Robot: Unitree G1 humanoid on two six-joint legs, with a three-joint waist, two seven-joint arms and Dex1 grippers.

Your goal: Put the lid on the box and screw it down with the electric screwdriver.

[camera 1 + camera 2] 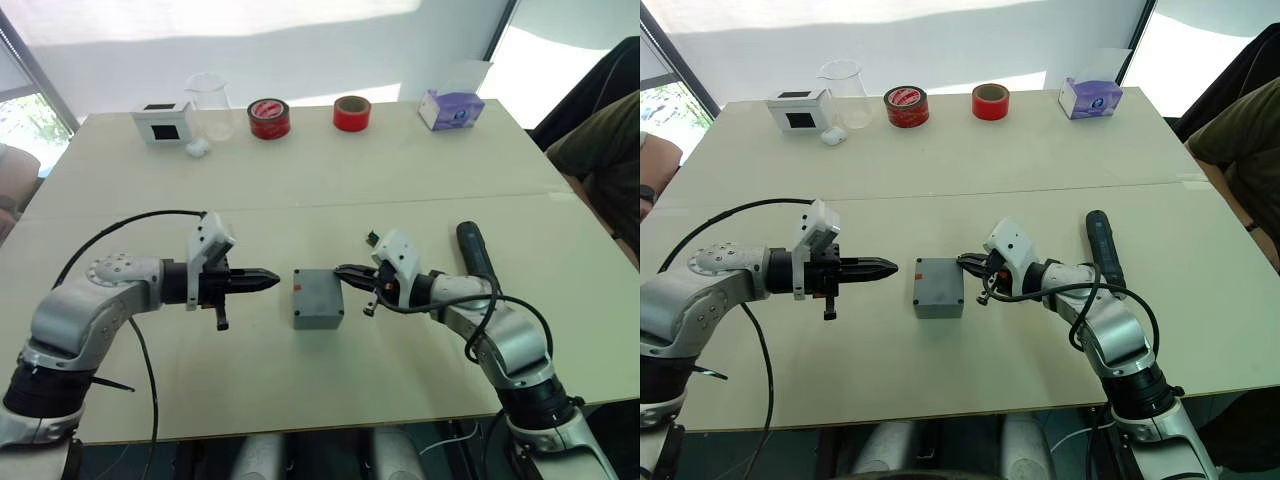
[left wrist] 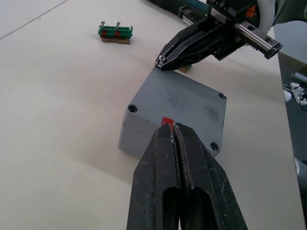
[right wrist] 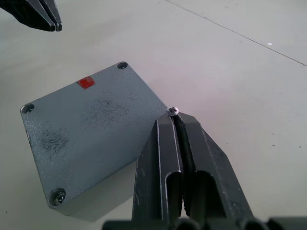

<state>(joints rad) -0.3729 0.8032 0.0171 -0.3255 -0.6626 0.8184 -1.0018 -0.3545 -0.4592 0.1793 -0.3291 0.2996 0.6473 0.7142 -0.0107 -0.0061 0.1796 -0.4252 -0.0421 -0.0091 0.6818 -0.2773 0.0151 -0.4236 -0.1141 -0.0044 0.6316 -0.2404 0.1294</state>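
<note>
The box (image 1: 318,297) sits mid-surface (image 1: 300,180) with the lid (image 3: 91,129) on top; the left gripper (image 1: 270,281), fingers together, points at it; the right gripper (image 3: 173,115) pinches a small screw (image 3: 172,111) beside it; the electric screwdriver (image 1: 474,250) lies further right.

Counter (image 1: 400,180): pale beige top; you see a seam running left to right across its middle.
Near half, centre: the box (image 1: 318,298) sits flat on it with the lid (image 2: 180,103) on top.
Near half, right: the electric screwdriver (image 1: 474,250) lies on the surface.
Beside the box: a small green screw holder (image 2: 115,33).
Far edge, left to right: white box with a black screen (image 1: 162,122), clear beaker (image 1: 210,106), small white object (image 1: 197,148), two red tape rolls (image 1: 269,118) (image 1: 352,113), purple tissue box (image 1: 451,108).
</note>
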